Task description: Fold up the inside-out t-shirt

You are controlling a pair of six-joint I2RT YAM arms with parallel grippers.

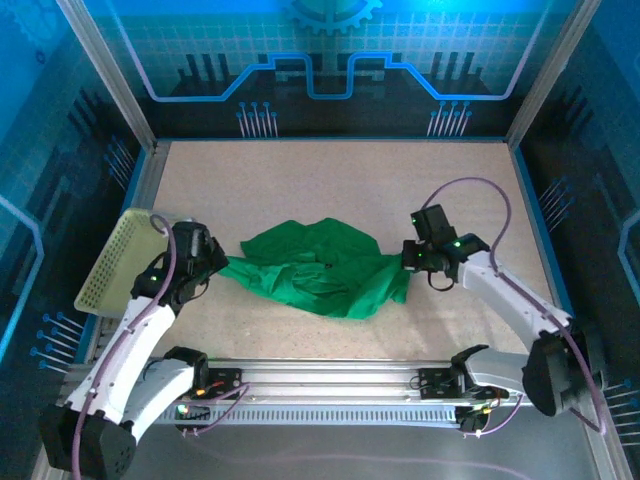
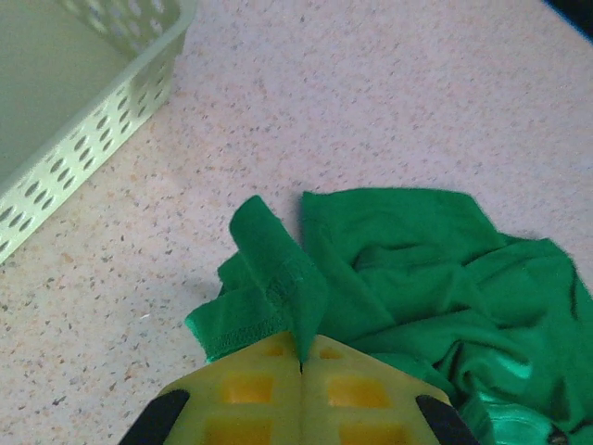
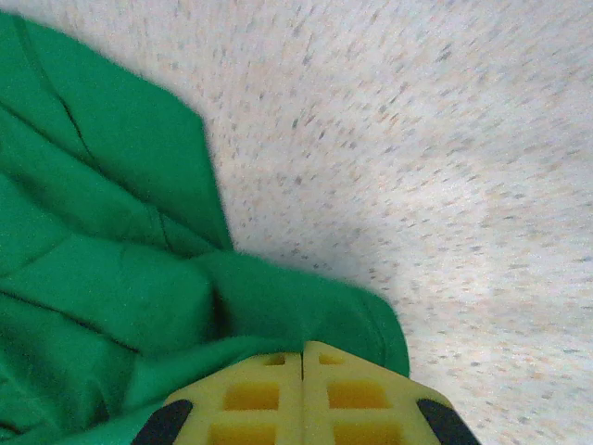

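The left gripper point(image 2: 301, 363) is pressed together on a hemmed edge of the inside-out t-shirt point(image 1: 320, 268), low in the left wrist view. The right gripper point(image 3: 303, 360) is clamped on a fold of the shirt at the bottom of its own view. The shirt lies crumpled at the centre of the table point(image 1: 330, 180), between the two grippers. The basket point(image 1: 112, 258) sits at the left edge.

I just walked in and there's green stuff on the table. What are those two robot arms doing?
The two arms are working on a bright green t-shirt that lies crumpled in the middle of the table. The left pincer is shut on a stitched hem at the shirt's left end, and the right pincer is shut on its right edge. A pale perforated basket sits off to the left. Nothing is folded yet.
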